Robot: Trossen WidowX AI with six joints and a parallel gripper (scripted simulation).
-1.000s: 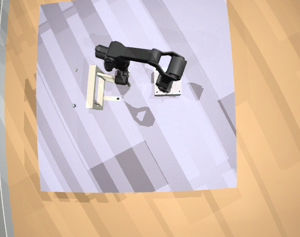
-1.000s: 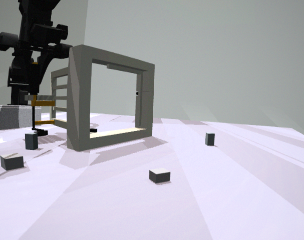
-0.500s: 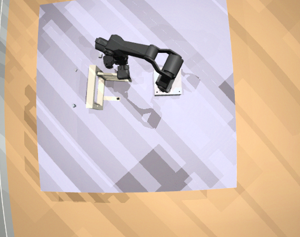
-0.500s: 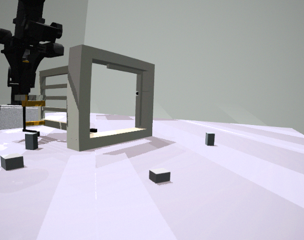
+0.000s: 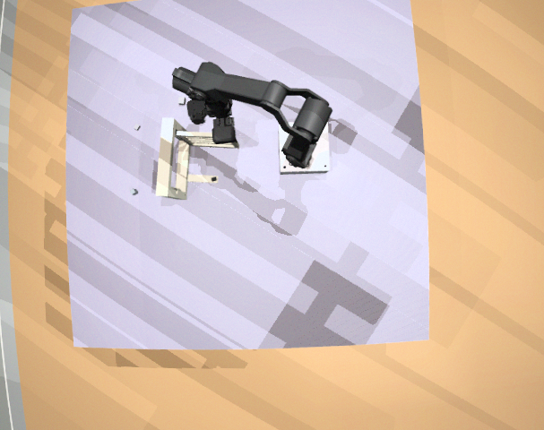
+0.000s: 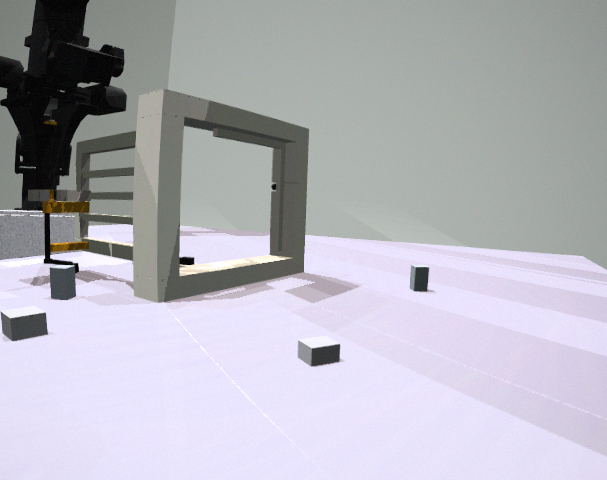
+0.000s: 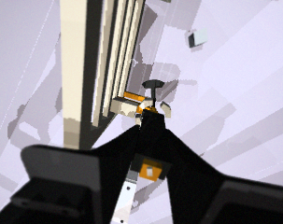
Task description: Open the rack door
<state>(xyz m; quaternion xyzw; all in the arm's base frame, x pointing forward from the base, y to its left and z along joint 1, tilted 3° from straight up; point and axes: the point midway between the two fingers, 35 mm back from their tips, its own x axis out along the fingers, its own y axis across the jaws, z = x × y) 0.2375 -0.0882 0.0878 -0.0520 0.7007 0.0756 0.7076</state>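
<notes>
The cream rack frame [image 5: 166, 157] [image 6: 151, 206] [image 7: 74, 70] stands upright. Its slatted door [image 5: 202, 139] [image 6: 107, 172] [image 7: 98, 70] stands out from the frame, roughly at a right angle to it. The upright handle is a thin black rod [image 6: 47, 232] [image 7: 153, 95] with a flat foot, beside orange brackets [image 6: 68, 207] [image 7: 134, 96] at the door's free end. My gripper [image 6: 44, 184] [image 7: 151, 131] points down and is shut on the upper part of the handle. The exact finger contact is hidden behind the dark fingers, and the handle's turn is hard to judge.
Several small grey blocks stand around the frame, among them one [image 5: 182, 100] [image 6: 63, 282] near the door's hinge side and others [image 6: 24, 324] [image 6: 319, 351] [image 6: 419, 277] farther out. A cream bar [image 5: 200, 178] with a black tip juts from the frame's other end. My base plate [image 5: 304, 168] lies right of the door.
</notes>
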